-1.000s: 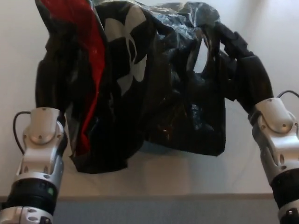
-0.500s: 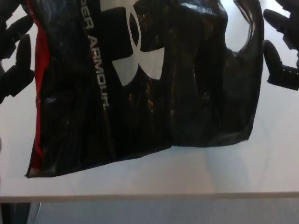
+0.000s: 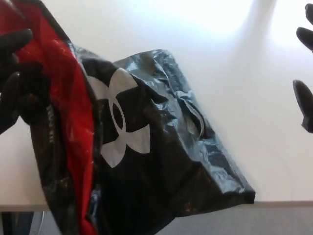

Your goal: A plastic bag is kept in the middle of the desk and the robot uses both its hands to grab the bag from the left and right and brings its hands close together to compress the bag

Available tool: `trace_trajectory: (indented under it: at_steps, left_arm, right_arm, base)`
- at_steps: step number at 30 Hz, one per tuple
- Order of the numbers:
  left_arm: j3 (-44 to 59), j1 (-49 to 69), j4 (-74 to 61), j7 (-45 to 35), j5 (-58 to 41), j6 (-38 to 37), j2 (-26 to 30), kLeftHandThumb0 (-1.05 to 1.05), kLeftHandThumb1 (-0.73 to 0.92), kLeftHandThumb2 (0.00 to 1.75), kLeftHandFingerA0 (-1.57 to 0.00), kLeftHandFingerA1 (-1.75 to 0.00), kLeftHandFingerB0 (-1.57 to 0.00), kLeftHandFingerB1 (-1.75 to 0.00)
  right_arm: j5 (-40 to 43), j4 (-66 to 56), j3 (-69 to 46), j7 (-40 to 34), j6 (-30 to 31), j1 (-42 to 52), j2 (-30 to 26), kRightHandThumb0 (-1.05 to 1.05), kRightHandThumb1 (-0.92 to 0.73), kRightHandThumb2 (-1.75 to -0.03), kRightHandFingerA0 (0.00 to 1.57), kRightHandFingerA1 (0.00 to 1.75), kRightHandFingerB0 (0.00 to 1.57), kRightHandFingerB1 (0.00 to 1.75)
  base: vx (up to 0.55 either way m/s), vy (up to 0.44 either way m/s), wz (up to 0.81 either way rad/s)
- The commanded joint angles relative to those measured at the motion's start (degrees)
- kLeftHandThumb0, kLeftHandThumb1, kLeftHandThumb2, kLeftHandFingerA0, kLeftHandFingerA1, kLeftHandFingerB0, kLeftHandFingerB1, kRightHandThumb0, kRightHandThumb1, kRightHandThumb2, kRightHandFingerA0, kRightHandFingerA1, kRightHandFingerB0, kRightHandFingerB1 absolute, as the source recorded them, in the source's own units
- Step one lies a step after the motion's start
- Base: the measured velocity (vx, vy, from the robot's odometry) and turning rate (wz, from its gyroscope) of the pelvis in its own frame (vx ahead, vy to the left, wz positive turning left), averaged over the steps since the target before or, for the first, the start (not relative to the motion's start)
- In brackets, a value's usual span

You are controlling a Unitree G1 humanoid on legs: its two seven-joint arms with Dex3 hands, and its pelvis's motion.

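The left hand seems to clutch the bag's red side, lifting it over the table edge. The right hand hangs released, well apart; compressing first needs its grasp.

We see only hands, no forearm or wrist. Our black left hand at far left picture edge, thick fingers spread and curled, pressed against what it grips. Our black right hand at far right edge, mostly cut off; three thick fingertips show, apart, touching nothing. Hands well apart, at opposite edges.
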Motion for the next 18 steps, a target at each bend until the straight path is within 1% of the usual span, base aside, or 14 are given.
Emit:
trace_trajectory:
  at_steps: [1, 2, 3, 4, 5, 6, 7, 8, 9, 10, 12, 13, 14, 18]
  left_arm:
    - [0.6, 2.4, -1.0, 0.2, 0.3, 3.9, 0.2, -0.56, 0.75, 1.15, -0.57, -0.71, -0.33, -0.56]
    - [0.5, 2.4, -0.9, 0.3, 0.4, 4.6, 0.3, -0.59, 0.92, 0.69, -0.57, -0.62, -0.45, -0.47]
    - [0.6, 2.6, -0.1, 0.4, 0.5, 4.4, 0.0, -0.55, 0.75, 1.14, -0.56, -0.71, -0.33, -0.56]
    - [0.6, 2.7, 0.2, 0.4, 0.5, 4.3, -0.1, -0.55, 0.75, 1.14, -0.56, -0.71, -0.33, -0.56]
    - [0.6, 3.0, 1.1, 0.6, 0.6, 4.3, -0.5, -0.58, 0.92, 0.71, -0.55, -0.62, -0.43, -0.47]
    - [0.7, 3.1, 1.2, 0.7, 0.6, 4.2, -0.6, -0.55, 0.75, 1.15, -0.54, -0.70, -0.31, -0.55]
    - [0.8, 3.2, 1.5, 1.1, 0.5, 3.2, -1.4, -0.52, 0.71, 1.12, -0.51, -0.69, -0.33, -0.56]
    - [1.1, 3.2, 1.6, 1.5, 0.3, 2.1, -2.2, -0.52, 0.71, 1.12, -0.51, -0.69, -0.33, -0.56]
    - [1.4, 3.4, 1.3, 2.2, 0.3, 2.1, -2.9, -0.57, 0.92, 0.67, -0.50, -0.60, -0.41, -0.43]
    - [1.8, 3.6, 0.5, 2.9, 0.3, 2.3, -3.5, -0.60, 0.91, 0.68, -0.51, -0.60, -0.40, -0.42]
    - [2.6, 4.1, -1.8, 4.2, 0.2, 2.9, -4.8, -0.64, 0.89, 0.68, -0.49, -0.58, -0.39, -0.42]
    - [2.9, 4.5, -3.4, 4.9, 0.3, 2.6, -5.7, -0.63, 0.90, 0.67, -0.46, -0.56, -0.36, -0.41]
    - [3.5, 5.0, -4.5, 4.8, -0.1, 1.6, -6.1, -0.60, 0.92, 0.71, -0.39, -0.52, -0.29, -0.40]
    - [5.7, 6.9, -7.2, 3.7, -1.1, 0.9, -6.5, -0.62, 0.92, 0.68, -0.40, -0.51, -0.30, -0.39]
  right_arm:
    - [4.2, -1.5, -0.9, 1.5, -2.2, 4.4, 0.6, -0.36, -0.50, -1.10, 0.01, 0.49, 0.00, 0.49]
    - [4.5, -1.5, -0.9, 1.6, -2.6, 4.7, 0.7, -0.36, -0.51, -1.10, 0.01, 0.49, 0.00, 0.49]
    - [4.8, -1.7, -0.7, 1.8, -3.2, 4.9, 0.9, -0.78, -0.71, -1.04, 0.11, 0.47, 0.05, 0.38]
    - [4.9, -1.7, -0.6, 1.9, -3.4, 5.0, 1.0, -0.78, -0.71, -1.04, 0.11, 0.47, 0.05, 0.38]
    - [5.3, -3.3, -0.2, 1.9, -3.4, 5.7, 1.4, -0.77, -0.90, -0.68, 0.17, 0.38, 0.12, 0.24]
    - [5.5, -3.6, -0.2, 1.9, -3.3, 5.9, 1.5, -0.78, -0.89, -0.67, 0.17, 0.37, 0.11, 0.27]
    - [6.7, -5.0, -0.3, 1.9, -3.0, 6.6, 1.9, -0.76, -0.67, -1.07, 0.06, 0.47, 0.00, 0.34]
    - [8.1, -6.3, -0.4, 2.1, -2.7, 7.3, 2.3, -0.76, -0.67, -1.07, 0.06, 0.47, 0.00, 0.34]
    - [8.9, -7.3, -0.7, 1.7, -2.8, 7.8, 2.9, -0.86, -0.70, -1.08, 0.11, 0.49, 0.00, 0.29]
    - [9.8, -8.5, -0.9, 1.4, -2.6, 8.3, 3.4, -0.87, -0.68, -1.07, 0.12, 0.49, 0.00, 0.27]
    - [10.8, -11.1, -1.6, 0.9, -2.3, 9.5, 4.0, -0.81, -0.65, -1.08, 0.03, 0.46, 0.00, 0.26]
    - [10.6, -11.7, -2.3, 0.6, -4.0, 9.9, 4.6, -0.86, -0.85, -0.67, 0.12, 0.36, 0.08, 0.22]
    - [10.6, -12.2, -2.9, 0.6, -5.6, 10.8, 4.9, -0.89, -0.70, -1.09, 0.00, 0.39, 0.10, 0.20]
    - [11.2, -12.7, -4.0, 2.2, -9.8, 13.5, 5.8, -0.76, -0.65, -1.07, 0.02, 0.43, 0.07, 0.28]
  base:
    - [0.00, 0.000, 0.00]
    - [0.00, 0.000, 0.00]
    - [0.00, 0.000, 0.00]
    - [0.00, 0.000, 0.00]
    - [0.00, 0.000, 0.00]
    - [0.00, 0.000, 0.00]
    - [0.00, 0.000, 0.00]
    - [0.00, 0.000, 0.00]
    - [0.00, 0.000, 0.00]
    - [0.00, 0.000, 0.00]
    - [0.00, 0.000, 0.00]
    - [0.00, 0.000, 0.00]
    - [0.00, 0.000, 0.00]
    - [0.00, 0.000, 0.00]
